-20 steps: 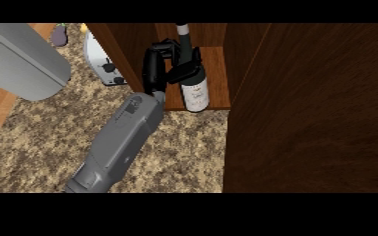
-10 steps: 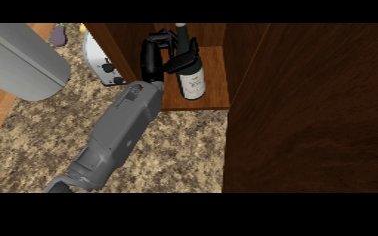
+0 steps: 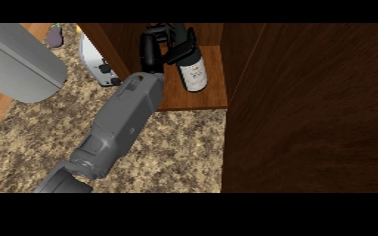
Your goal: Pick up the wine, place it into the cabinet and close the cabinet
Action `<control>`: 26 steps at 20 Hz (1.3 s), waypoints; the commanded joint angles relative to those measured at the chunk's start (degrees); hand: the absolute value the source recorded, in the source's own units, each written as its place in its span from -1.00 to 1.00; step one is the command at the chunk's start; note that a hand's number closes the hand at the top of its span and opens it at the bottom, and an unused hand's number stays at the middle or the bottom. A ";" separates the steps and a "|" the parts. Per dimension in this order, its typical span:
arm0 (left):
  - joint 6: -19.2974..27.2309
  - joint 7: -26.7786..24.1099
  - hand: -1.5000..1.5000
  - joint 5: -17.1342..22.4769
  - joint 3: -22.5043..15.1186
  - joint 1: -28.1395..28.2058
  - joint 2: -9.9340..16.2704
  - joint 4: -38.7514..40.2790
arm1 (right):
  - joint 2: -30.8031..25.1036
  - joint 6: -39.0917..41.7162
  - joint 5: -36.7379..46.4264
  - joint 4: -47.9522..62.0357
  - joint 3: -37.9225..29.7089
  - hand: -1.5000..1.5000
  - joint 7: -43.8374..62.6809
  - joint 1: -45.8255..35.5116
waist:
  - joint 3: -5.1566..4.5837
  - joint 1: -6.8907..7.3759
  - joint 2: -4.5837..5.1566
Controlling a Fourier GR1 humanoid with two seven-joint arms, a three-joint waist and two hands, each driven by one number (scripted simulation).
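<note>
Curling round the neck and shoulder of the wine [image 3: 192, 70], the left hand holds the bottle upright on the cabinet [image 3: 210, 97] shelf, near its front edge, likely to set it down before letting go. The picture's upper edge cuts off the bottle's top. The door [image 3: 303, 105] stands open at right. A toaster [image 3: 96, 62] is half hidden beside the cabinet wall. The right hand is out of view.
</note>
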 commanded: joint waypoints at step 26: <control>-3.87 -6.98 -1.00 2.55 5.83 -2.75 1.81 14.76 | -1.63 0.63 -3.24 -2.59 -0.99 -1.00 0.46 -0.69 | 0.00 -1.07 0.71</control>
